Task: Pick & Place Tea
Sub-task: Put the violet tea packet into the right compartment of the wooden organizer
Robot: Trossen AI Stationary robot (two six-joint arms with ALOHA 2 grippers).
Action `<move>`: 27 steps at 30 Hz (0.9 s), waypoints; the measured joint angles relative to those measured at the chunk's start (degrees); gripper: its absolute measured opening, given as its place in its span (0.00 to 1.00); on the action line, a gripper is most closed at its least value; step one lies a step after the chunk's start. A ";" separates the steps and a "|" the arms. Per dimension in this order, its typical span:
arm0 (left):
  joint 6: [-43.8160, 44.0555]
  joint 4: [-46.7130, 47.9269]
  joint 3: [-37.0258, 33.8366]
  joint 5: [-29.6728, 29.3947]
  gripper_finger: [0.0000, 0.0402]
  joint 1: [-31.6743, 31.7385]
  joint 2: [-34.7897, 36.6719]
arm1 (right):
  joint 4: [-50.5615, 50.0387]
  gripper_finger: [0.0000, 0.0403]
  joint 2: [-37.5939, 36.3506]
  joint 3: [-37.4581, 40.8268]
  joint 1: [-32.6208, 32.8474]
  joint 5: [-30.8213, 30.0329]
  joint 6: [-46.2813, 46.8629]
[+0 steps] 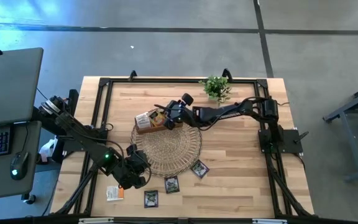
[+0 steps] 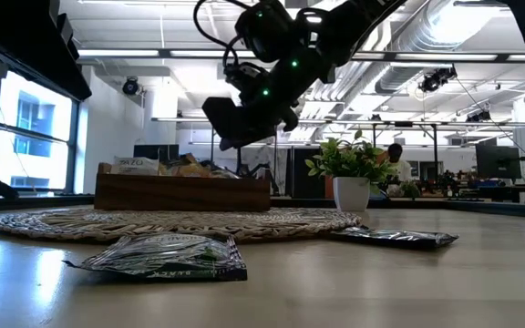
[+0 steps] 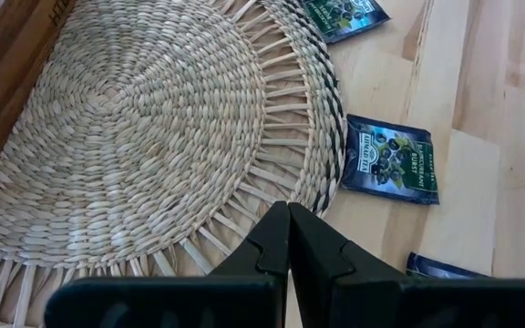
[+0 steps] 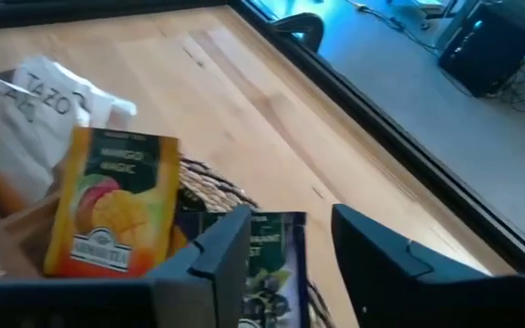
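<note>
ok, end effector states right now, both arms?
Left end effector: closed, holding nothing, at the woven mat's edge.
Right end effector: open, holding nothing, over the wooden tray of tea packets.

Wooden table (image 1: 241, 180) with woven mat (image 1: 169, 152), potted plant (image 1: 216, 88), scattered tea packets (image 1: 171, 184).

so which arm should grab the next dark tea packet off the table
Left, probably. The left gripper sits shut at the mat's near edge, close to the loose dark packets. The right gripper is open over the wooden tray, farther away.
</note>
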State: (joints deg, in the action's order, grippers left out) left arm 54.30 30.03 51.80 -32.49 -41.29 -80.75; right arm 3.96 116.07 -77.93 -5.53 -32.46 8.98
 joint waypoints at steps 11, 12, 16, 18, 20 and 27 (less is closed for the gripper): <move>0.00 0.01 0.01 0.09 0.01 0.01 0.00 | -0.15 0.36 -0.02 -0.02 0.06 3.73 5.22; 0.00 0.03 0.00 0.09 0.01 0.00 0.00 | -1.19 0.34 -0.02 -0.02 0.06 4.46 5.40; 0.00 0.01 0.00 0.11 0.01 0.00 0.00 | -6.90 0.26 -0.02 -0.02 0.08 4.87 7.79; 0.00 0.02 -0.01 0.07 0.01 0.01 0.00 | -9.51 0.20 -0.02 -0.02 0.04 5.26 8.89; 0.00 0.01 0.01 0.07 0.01 0.01 0.00 | -11.54 0.12 -0.02 -0.02 -0.18 6.34 9.09; 0.00 0.01 -0.01 0.02 0.01 -0.01 0.00 | -10.74 0.04 -0.18 -0.02 -0.24 6.55 3.44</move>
State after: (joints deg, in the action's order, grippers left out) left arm 54.30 30.04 51.79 -32.47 -41.30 -80.75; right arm -6.78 115.89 -77.95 -5.77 -25.91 12.41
